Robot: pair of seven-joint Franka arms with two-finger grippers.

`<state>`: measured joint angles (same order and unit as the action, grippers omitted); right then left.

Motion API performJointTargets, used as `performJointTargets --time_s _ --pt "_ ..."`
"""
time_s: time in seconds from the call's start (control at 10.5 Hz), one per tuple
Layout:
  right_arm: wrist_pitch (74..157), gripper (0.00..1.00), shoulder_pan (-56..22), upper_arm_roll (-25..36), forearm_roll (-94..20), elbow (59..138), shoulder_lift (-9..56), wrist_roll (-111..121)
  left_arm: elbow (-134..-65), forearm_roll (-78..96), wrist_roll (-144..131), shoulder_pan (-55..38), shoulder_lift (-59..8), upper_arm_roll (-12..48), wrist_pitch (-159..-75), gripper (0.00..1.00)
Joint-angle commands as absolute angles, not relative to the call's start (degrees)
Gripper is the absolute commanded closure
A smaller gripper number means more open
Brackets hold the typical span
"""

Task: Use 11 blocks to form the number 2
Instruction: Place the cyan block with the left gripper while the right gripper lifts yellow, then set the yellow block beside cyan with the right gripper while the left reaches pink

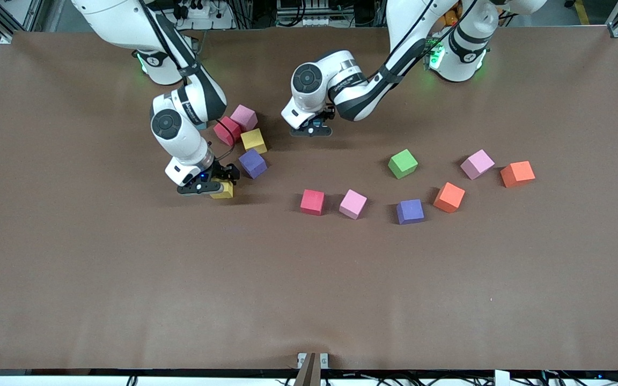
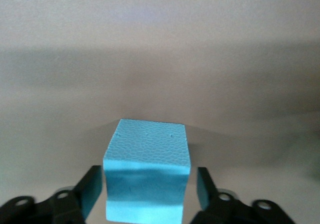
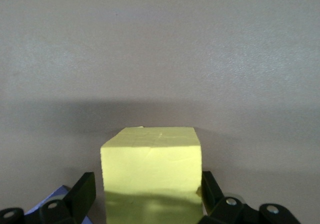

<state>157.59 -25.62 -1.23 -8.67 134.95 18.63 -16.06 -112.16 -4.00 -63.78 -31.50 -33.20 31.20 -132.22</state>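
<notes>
- Toward the right arm's end of the table, I see the only start on the number 2: a loose cluster of blocks, namely a pink block (image 1: pixel 244 116), a red block (image 1: pixel 227 131), a yellow block (image 1: pixel 254 140) and a purple block (image 1: pixel 253 163), packed close but not yet in straight rows.
- At the cluster's nearer edge, the right gripper (image 1: pixel 222 186) stands low over a second yellow block (image 3: pixel 151 176); in the right wrist view its jaws flank the cube with thin gaps, so I judge them spread, not pinching.
- Beside the cluster, toward the table's middle, the left gripper (image 1: pixel 313 130) stands low over a sky-blue block (image 2: pixel 146 171); its jaws likewise stand apart on either side, clear of the faces.
- Well apart, toward the left arm's end, seven loose cubes wait: red (image 1: pixel 313 202), pink (image 1: pixel 353 203), purple (image 1: pixel 410 211), green (image 1: pixel 402 163), orange (image 1: pixel 449 197), pale pink (image 1: pixel 477 164), orange (image 1: pixel 517 173).
- I judge the task early: no row of the digit is readable, and most cubes remain to be carried over.
- All cubes look matte, equal, sharp-edged foam.
</notes>
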Motion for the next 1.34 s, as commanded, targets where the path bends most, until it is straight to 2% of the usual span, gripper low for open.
performJointTargets --time_s 0.0,0.1,0.29,0.38,0.96,1.05,1.24 --pt "158.4 0.18 -26.0 -1.2 -8.4 135.1 18.7 -17.4 -111.9 -5.4 -67.9 -30.8 -27.9 31.2 -128.0 0.00" --pt "158.2 0.29 -26.0 -1.2 -8.4 134.9 18.5 -17.4 -111.9 -5.4 -68.3 -30.2 -25.5 31.1 -126.4 0.00" --pt "157.6 0.41 -26.0 -1.2 -8.4 134.9 17.7 -17.4 -111.9 -5.3 -68.6 -27.7 -20.8 30.5 -121.9 0.00" --pt "156.0 0.47 -26.0 -1.2 -8.4 134.7 16.5 -17.2 -111.9 -4.8 -68.2 -27.2 -18.2 28.1 -120.8 0.00" --pt "134.7 0.50 -26.3 -1.2 -8.4 132.9 3.5 -19.2 -105.8 -5.5 -67.0 -27.3 -18.1 9.7 -120.1 0.00" --pt "131.7 0.50 -27.9 -1.6 -8.5 132.9 1.3 -22.6 -104.8 -7.5 -65.1 -27.2 -19.7 8.0 -120.6 0.00" --pt "129.7 0.50 -36.0 -1.6 -8.5 132.9 -0.9 -33.9 -102.3 -9.1 -63.0 -27.0 -22.0 4.7 -120.6 0.00"
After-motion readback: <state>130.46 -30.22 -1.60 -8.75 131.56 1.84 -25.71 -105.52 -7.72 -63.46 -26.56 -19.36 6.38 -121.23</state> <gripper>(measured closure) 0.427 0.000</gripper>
